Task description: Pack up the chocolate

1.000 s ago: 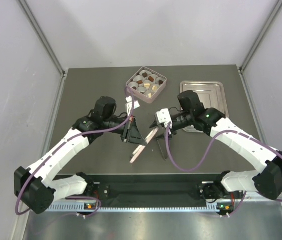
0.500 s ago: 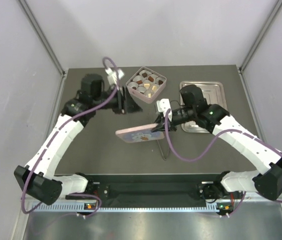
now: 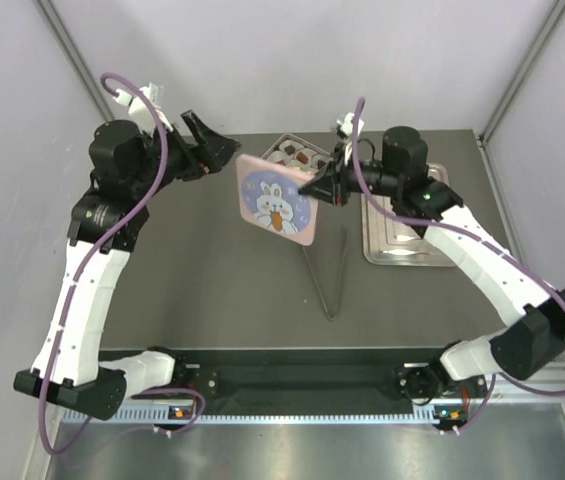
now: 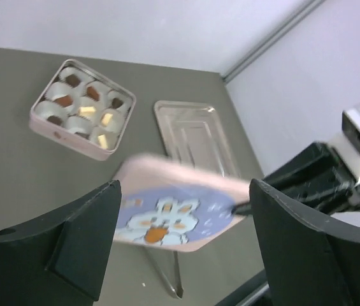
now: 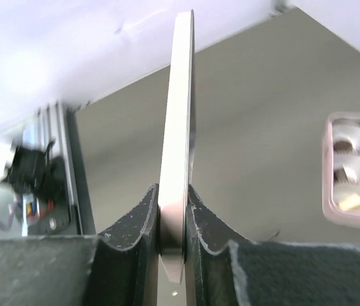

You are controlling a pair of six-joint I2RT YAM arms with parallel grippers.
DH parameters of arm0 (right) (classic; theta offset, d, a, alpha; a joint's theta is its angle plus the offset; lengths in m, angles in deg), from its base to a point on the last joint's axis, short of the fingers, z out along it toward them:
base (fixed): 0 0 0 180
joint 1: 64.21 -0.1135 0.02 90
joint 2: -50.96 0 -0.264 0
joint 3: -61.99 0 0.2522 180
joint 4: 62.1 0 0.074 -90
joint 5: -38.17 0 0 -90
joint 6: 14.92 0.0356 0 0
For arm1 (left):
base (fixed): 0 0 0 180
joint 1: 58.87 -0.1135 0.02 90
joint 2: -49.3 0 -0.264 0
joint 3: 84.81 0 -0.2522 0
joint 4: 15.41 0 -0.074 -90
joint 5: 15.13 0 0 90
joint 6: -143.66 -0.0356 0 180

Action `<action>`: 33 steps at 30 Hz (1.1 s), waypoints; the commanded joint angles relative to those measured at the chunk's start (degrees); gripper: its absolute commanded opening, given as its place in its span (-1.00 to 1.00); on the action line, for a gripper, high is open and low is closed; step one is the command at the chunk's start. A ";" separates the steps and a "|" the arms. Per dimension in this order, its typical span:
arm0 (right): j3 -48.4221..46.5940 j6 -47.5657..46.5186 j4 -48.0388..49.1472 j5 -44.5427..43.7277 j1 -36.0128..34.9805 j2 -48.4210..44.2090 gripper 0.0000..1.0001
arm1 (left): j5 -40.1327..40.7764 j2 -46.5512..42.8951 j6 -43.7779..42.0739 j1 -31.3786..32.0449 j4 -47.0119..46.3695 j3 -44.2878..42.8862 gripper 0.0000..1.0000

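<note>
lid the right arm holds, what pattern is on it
Pink lid, pale blue face with a white rabbit and carrot; clearest in the top view.

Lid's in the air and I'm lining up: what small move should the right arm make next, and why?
Probably swing the rabbit lid over the open box while levelling it. The right gripper pinches it by one edge, tilted, near the box; the chocolates sit uncovered inside.

Bright, even overhead light; faint shadows. Left wrist view: pink lid (image 4: 176, 207) motion-blurred, chocolate (image 4: 72, 80) beyond it sharp, tray (image 4: 192, 137) beside it dull.
</note>
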 commanded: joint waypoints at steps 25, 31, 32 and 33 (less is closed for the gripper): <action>-19.06 53.02 47.50 7.08 19.18 41.94 -1.00 | -4.71 29.01 -1.38 -4.52 -21.41 6.16 0.62; -26.01 56.10 48.56 8.22 19.70 50.21 -1.00 | -6.55 35.95 -1.11 -6.45 -23.70 3.79 0.56; -26.80 55.84 48.12 8.05 19.79 51.78 -1.00 | -6.91 37.70 -1.20 -6.98 -23.79 3.26 0.54; -28.12 55.83 47.42 8.05 19.88 52.49 -1.00 | -7.26 38.50 -1.20 -7.16 -24.22 2.56 0.54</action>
